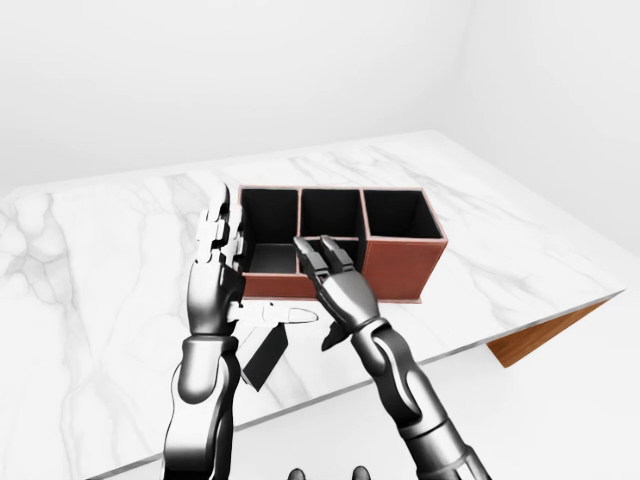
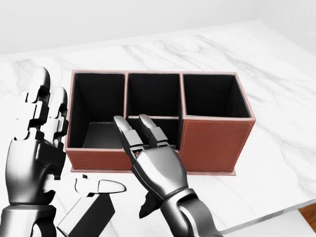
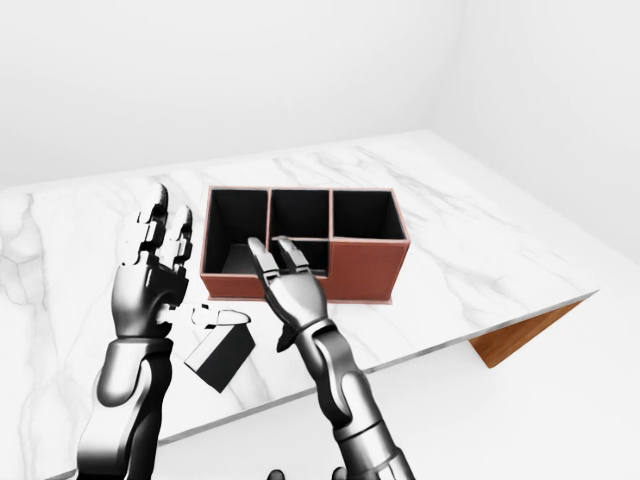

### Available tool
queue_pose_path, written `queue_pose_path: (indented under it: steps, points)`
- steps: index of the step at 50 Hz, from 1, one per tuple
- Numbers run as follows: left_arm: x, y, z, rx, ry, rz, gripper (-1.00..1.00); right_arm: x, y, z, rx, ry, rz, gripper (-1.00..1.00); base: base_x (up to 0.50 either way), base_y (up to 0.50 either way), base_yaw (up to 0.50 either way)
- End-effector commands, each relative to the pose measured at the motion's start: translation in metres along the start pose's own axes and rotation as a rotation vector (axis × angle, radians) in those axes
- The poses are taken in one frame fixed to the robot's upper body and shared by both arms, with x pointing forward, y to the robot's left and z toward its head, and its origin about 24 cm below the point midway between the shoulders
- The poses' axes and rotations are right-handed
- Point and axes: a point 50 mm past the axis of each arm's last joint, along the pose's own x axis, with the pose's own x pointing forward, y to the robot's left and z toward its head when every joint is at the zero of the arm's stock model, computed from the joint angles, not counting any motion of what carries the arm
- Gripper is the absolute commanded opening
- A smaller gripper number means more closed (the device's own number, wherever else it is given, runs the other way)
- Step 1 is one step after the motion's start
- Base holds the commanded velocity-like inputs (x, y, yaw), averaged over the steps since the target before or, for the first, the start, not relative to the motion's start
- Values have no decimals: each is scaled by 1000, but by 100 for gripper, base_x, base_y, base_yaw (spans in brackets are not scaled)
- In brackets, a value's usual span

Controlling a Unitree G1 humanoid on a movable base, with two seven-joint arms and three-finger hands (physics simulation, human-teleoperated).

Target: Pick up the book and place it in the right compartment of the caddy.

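The book (image 3: 219, 356), a dark slab, stands tilted on one edge on the marble table (image 2: 276, 74), just nearer than the caddy's left end and well apart from the right compartment (image 2: 213, 95) it is meant for. The left hand (image 2: 37, 153) stands upright above it, fingers close together and thumb jutting out over the book's top, holding nothing. The right hand (image 2: 150, 160) hovers palm-down, fingers extended and empty, between the book and the brown leather caddy (image 2: 217, 140), its fingertips overlapping the near wall by the middle compartments.

Neither hand has contact yet, so the job at hand looks like the grasp itself. I'd bring the right hand over until thumb and fingers straddle the book, then close firmly, since a book tends to slide on smooth marble. The right hand should clear the caddy's rim.
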Motion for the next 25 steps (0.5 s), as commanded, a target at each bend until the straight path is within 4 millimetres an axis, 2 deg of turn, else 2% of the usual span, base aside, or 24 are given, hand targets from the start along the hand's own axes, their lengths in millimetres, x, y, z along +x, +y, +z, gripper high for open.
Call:
queue_pose_path:
  steps: [1,14,25]
  points:
    - [1,0,1,-3,-4,-2,100,3,6,2,-126,2,-1,100,0,0,0]
    - [1,0,3,-4,-14,-3,100,7,20,10,-127,-19,36,100,0,0,0]
    - [0,0,-3,-3,14,-5,100,11,30,14,-130,-29,47,100,0,0,0]
